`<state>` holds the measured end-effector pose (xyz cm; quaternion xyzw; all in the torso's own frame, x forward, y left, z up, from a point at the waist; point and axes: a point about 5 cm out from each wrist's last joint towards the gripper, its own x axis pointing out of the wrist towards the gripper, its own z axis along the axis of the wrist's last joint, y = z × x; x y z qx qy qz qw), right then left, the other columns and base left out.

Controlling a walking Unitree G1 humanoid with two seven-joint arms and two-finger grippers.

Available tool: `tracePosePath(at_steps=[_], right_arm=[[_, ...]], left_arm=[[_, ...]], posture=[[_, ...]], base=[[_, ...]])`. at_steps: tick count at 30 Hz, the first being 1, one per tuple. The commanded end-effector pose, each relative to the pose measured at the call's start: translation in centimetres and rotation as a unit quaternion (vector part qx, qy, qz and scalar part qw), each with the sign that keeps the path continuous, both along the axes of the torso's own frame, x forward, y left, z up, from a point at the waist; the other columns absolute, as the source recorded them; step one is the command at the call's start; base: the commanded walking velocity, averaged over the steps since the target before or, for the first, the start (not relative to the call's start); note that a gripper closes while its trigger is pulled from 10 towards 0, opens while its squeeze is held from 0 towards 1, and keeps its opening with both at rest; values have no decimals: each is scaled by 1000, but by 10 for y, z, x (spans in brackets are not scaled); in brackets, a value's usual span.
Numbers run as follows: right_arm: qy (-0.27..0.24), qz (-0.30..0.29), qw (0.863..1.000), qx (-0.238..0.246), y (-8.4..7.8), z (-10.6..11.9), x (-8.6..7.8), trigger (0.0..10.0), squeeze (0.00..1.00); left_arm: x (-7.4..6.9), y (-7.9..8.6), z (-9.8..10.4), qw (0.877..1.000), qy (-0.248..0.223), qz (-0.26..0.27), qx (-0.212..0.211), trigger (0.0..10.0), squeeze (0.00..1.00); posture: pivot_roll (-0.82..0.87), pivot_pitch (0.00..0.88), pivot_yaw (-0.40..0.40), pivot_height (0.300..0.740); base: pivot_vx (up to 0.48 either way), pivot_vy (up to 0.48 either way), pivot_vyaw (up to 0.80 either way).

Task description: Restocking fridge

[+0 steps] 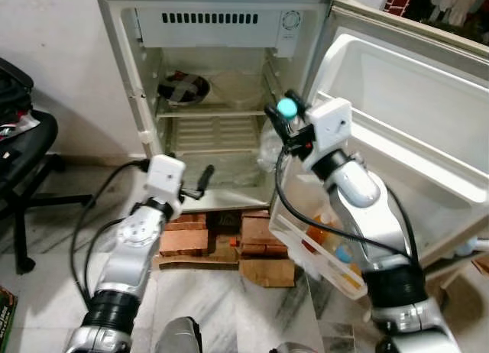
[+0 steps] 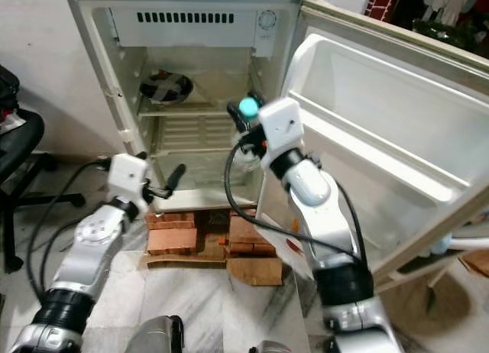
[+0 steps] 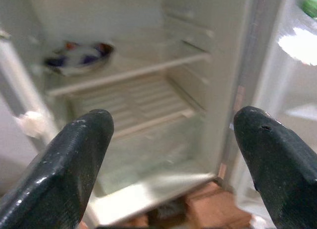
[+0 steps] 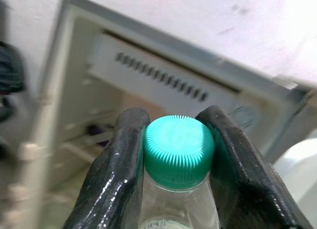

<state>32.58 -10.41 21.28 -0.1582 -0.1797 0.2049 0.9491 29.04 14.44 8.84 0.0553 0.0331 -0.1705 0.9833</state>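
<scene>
A small white fridge (image 1: 121, 63) stands open on bricks. My right gripper (image 1: 288, 112) is shut on the neck of a clear plastic bottle (image 1: 270, 145) with a teal cap (image 4: 178, 149). It holds the bottle upright at the right edge of the fridge opening, level with the upper shelf (image 1: 214, 111). A dark patterned plate (image 1: 183, 88) lies on that shelf at the back left. My left gripper (image 1: 204, 178) is open with nothing in it, in front of the fridge's lower left, and its fingers (image 3: 69, 164) frame the compartment.
The fridge door (image 1: 405, 116) swings wide to the right. Its lower rack (image 1: 294, 242) holds a few bottles with orange contents. Bricks (image 1: 256, 238) lie under the fridge front. A black office chair (image 1: 23, 154) stands at the left.
</scene>
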Motion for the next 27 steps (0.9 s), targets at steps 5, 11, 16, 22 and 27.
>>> tracePosePath(at_steps=[5, 11, 16, 22, 27], right_arm=[[-41, -18, 999, -26, -1, 8, 1, 10000, 0], [63, -56, 996, -15, 0, -22, 4, 10000, 0], [132, -87, 987, 35, -2, -41, 0, 10000, 0], [191, -132, 969, 84, -11, -64, -8, 10000, 0], [208, -145, 962, 100, -11, -67, -11, 10000, 0]], left_arm=[[-8, 12, 0, 1000, 4, 15, 6, 10000, 0], [-9, 26, 0, 998, 4, 57, 17, 10000, 0], [-9, 37, 1, 996, 9, 82, 18, 10000, 0], [-9, 38, 2, 996, 6, 87, 20, 10000, 0], [-9, 37, 2, 996, 8, 90, 20, 10000, 0]], posture=[[4, 105, -11, 740], [12, 114, -7, 740], [4, 119, -3, 740], [8, 119, -7, 740], [5, 117, -7, 740]], base=[[0, 0, 0], [0, 0, 0], [0, 0, 0], [0, 0, 0], [0, 0, 0]])
